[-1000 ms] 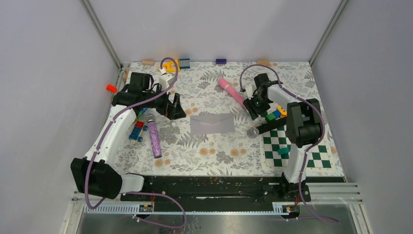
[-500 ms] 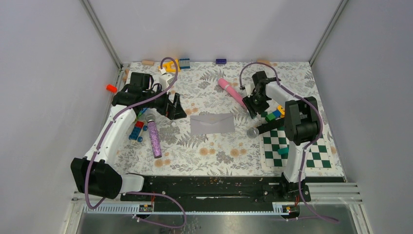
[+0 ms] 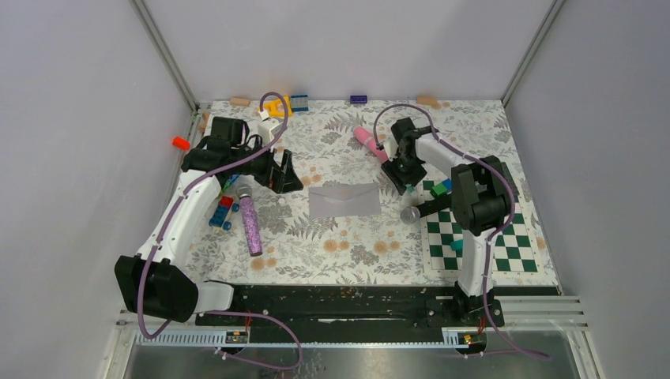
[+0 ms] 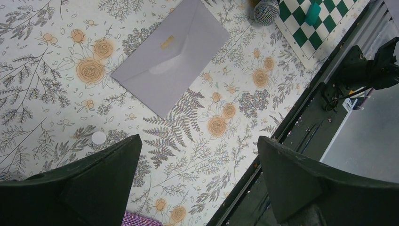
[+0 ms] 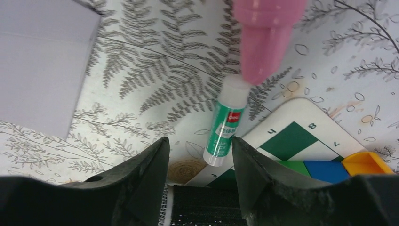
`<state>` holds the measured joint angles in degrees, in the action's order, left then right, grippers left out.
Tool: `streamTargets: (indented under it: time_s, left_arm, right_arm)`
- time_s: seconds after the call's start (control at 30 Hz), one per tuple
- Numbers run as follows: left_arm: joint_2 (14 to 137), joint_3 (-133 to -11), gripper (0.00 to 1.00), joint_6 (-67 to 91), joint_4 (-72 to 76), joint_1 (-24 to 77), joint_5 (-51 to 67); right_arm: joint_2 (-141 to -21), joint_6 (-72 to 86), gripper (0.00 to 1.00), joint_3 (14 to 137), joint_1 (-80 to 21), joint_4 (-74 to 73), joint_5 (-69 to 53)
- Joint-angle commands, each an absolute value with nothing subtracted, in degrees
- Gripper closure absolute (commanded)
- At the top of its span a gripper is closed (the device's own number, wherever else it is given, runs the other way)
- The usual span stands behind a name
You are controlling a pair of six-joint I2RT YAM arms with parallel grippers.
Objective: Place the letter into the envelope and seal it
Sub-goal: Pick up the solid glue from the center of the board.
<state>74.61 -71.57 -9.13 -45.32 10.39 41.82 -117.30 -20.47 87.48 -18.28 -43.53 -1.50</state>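
Right wrist view: with right gripper (image 5: 197, 146) parted and left gripper (image 4: 198, 141) spread wide, the glue stick (image 5: 226, 125) could be knocked rolling if the pink tube (image 5: 266, 37) is bumped.

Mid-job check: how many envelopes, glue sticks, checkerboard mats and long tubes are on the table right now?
envelope: 1
glue stick: 1
checkerboard mat: 1
long tubes: 2 (pink tube, purple glitter tube)
Total: 5
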Motion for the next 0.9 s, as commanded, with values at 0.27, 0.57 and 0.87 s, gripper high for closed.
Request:
streamTargets:
  time_s: [0.27,0.57,0.87]
  left_arm:
    - [73.96,-71.68,0.01,-10.02,-43.77,9.39,42.56]
    - [73.91,-71.1,0.01,-9.94,-43.33,8.05,44.13]
    - [72.72,-70.8,0.01,-9.93,-43.33,6.64,45.73]
  right_arm:
    - [-118.5,-19.12,0.43,90.68,-20.12,-45.12,2.74]
    - [-117.89,-17.87,0.43,90.36,-17.05,-45.23,-2.39]
    - [-117.57,-17.67,0.44,89.91,-16.33,-45.25,-4.12]
